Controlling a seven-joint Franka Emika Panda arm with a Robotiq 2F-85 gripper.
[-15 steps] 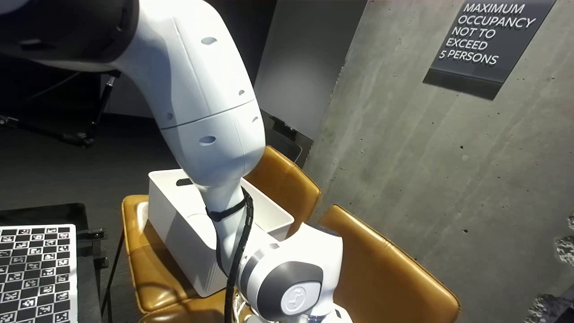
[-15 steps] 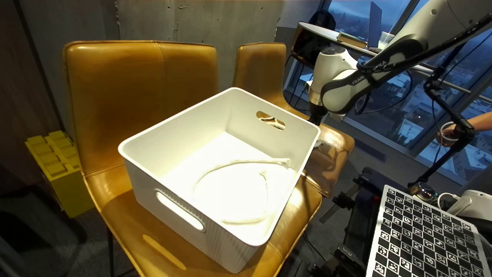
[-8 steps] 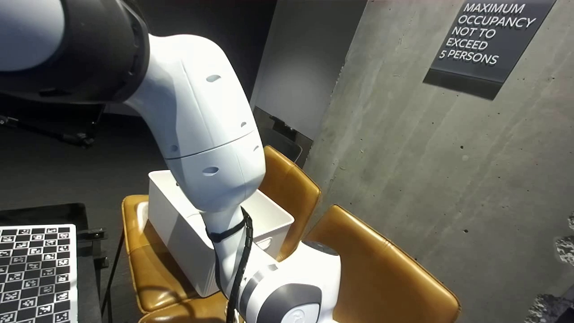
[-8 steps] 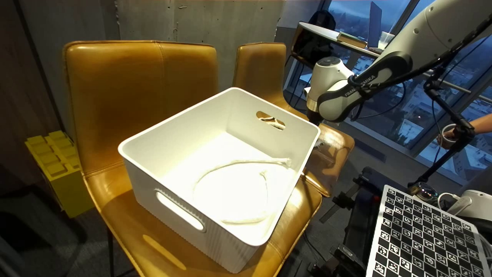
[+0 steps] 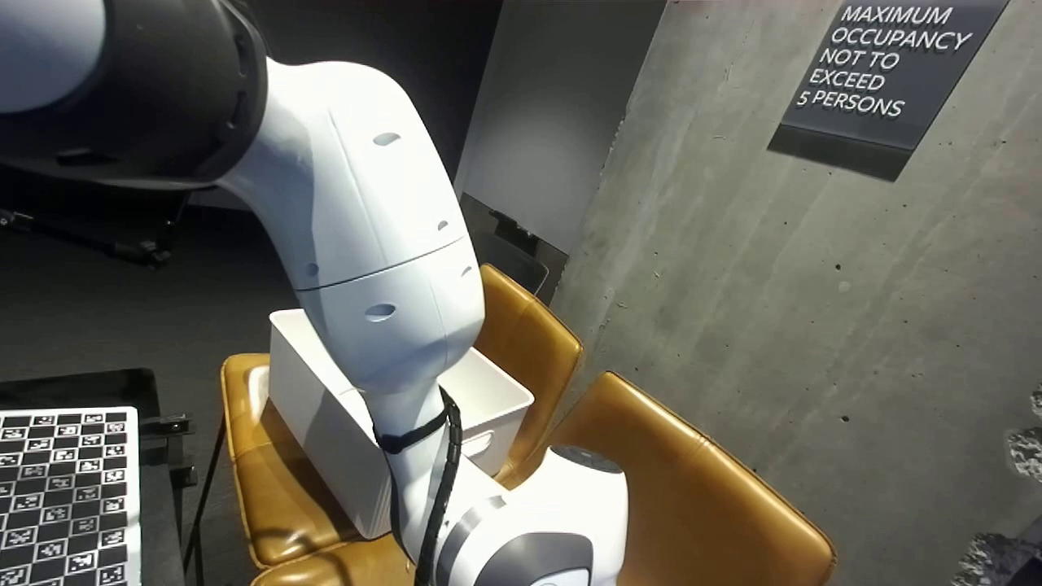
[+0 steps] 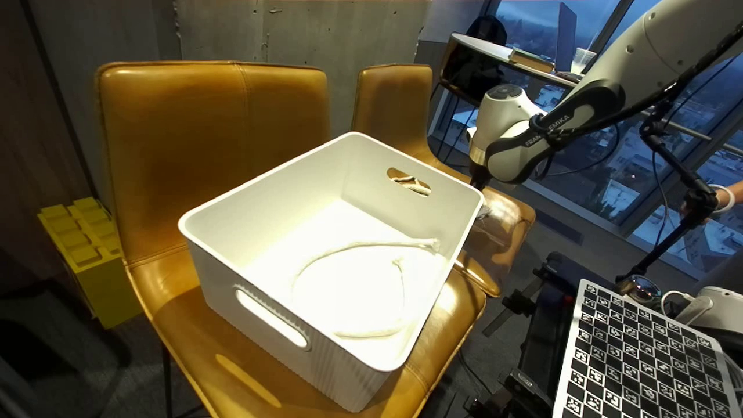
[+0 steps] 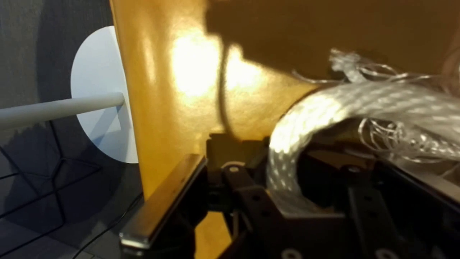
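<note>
At the near centre, a white bin (image 6: 331, 366) is standing on a tan chair (image 6: 174, 145), with a pale cord (image 6: 365, 243) lying curved inside and a patterned board (image 6: 650, 354) lying to the right. Just beyond the bin's far right side, the gripper (image 7: 287, 162) is reaching over the seat of a second chair (image 7: 169, 118), and a frayed braided rope (image 7: 320, 109) is bending down into its middle; whether it is pinching the rope, I cannot tell. Farther off, a book (image 6: 531, 60) is lying near a clear cup (image 6: 581, 60).
</note>
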